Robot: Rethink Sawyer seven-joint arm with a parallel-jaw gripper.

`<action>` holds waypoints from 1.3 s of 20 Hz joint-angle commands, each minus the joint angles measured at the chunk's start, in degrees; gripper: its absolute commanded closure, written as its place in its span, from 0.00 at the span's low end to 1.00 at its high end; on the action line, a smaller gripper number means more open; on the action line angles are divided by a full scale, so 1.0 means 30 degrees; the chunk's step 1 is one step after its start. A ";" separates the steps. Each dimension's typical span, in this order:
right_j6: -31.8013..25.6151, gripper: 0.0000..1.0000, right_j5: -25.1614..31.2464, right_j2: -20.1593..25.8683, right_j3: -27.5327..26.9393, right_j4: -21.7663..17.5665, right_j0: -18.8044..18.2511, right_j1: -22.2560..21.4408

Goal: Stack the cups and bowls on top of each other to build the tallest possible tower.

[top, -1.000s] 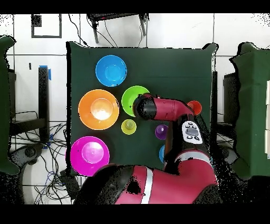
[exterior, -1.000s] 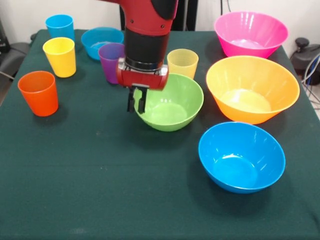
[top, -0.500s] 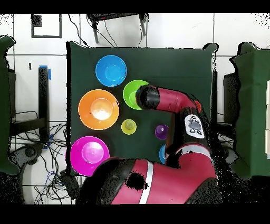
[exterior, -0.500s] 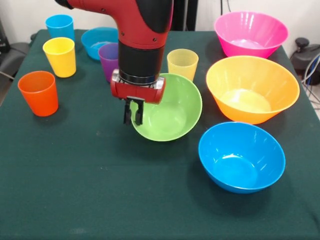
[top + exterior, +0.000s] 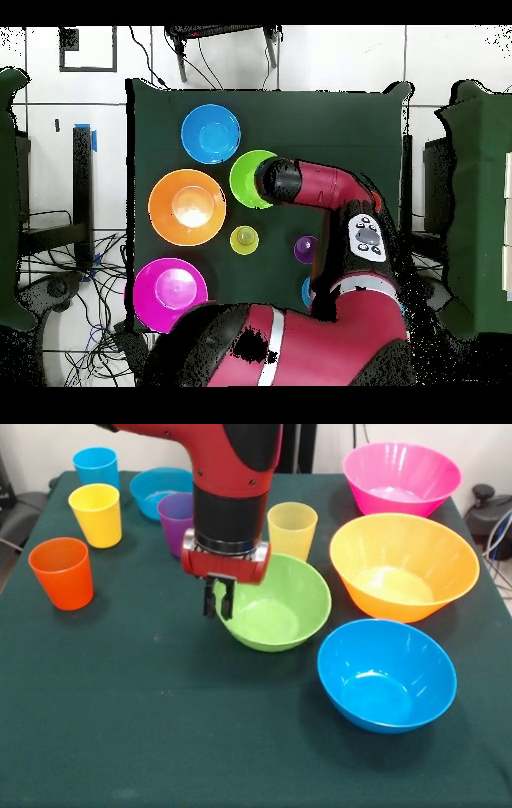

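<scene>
My gripper [image 5: 218,602] is shut on the left rim of the medium green bowl [image 5: 280,608], which rests on the cloth near the table's middle. In the overhead view the arm's wrist covers that rim of the green bowl [image 5: 248,178]. To the right, each on its own, stand the medium blue bowl [image 5: 386,674], the large orange-yellow bowl [image 5: 404,566] and the pink bowl [image 5: 400,478]. The orange cup [image 5: 62,573], yellow cup [image 5: 96,514], blue cup [image 5: 96,466], purple cup [image 5: 178,520] and pale yellow-green cup [image 5: 292,528] stand upright. No pile shows.
A small shallow blue bowl [image 5: 160,490] sits behind the purple cup. A dark green cloth [image 5: 160,728] covers the table, with open cloth along the near side. Cables and chair parts lie beyond the table's edges.
The green bowl, held by its rim, tipped up off the cloth and came a little nearer the camera. It has since levelled and shifted slightly right with the gripper.
</scene>
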 commanded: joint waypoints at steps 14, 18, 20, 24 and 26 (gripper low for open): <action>0.2111 1.00 0.7992 0.0005 -0.0843 0.2486 0.1873 -0.3052; 0.1672 1.00 0.9108 0.0008 -0.1752 0.2319 0.1833 -0.3205; 0.1800 1.00 0.9702 0.0019 -0.2140 0.2375 0.1854 -0.3237; 0.1575 1.00 1.0758 0.0078 -0.2920 0.2307 0.1783 -0.3359; 0.1575 1.00 1.1301 0.0119 -0.3369 0.2344 0.1716 -0.3306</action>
